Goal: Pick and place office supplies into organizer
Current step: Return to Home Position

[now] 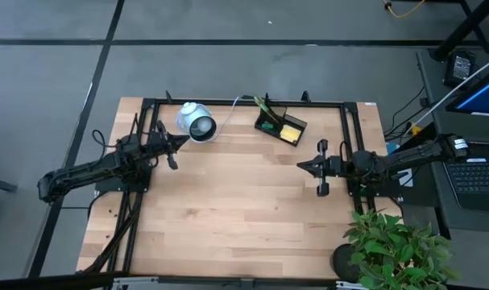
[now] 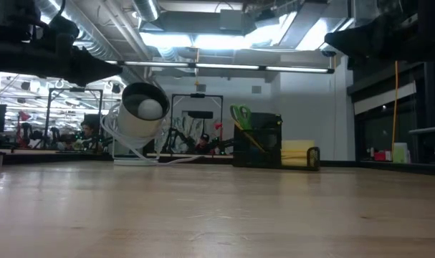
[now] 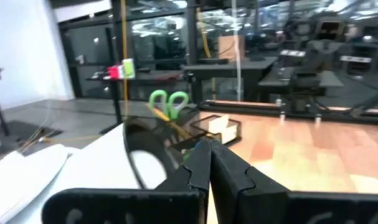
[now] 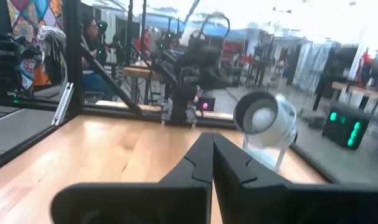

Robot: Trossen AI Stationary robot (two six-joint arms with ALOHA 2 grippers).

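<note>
High view: the organizer (image 1: 280,125), upper centre of the frame, holds the scissors (image 1: 264,105) and sticky pad (image 1: 290,134). No supplies show loose on the tabletop (image 1: 244,217), so the sorting looks finished; left jaws sit centre left, right jaws centre right, both well apart from it. Low view: the organizer stands right of centre, a lit workshop behind. Wrist views: both jaws clenched, grasping nothing.

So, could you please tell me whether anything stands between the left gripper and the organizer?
Yes: the white round device sits just beyond the shut left gripper, partly on its line to the organizer at the far edge of the table. The right gripper, also shut, has only bare table between it and the organizer.
</note>
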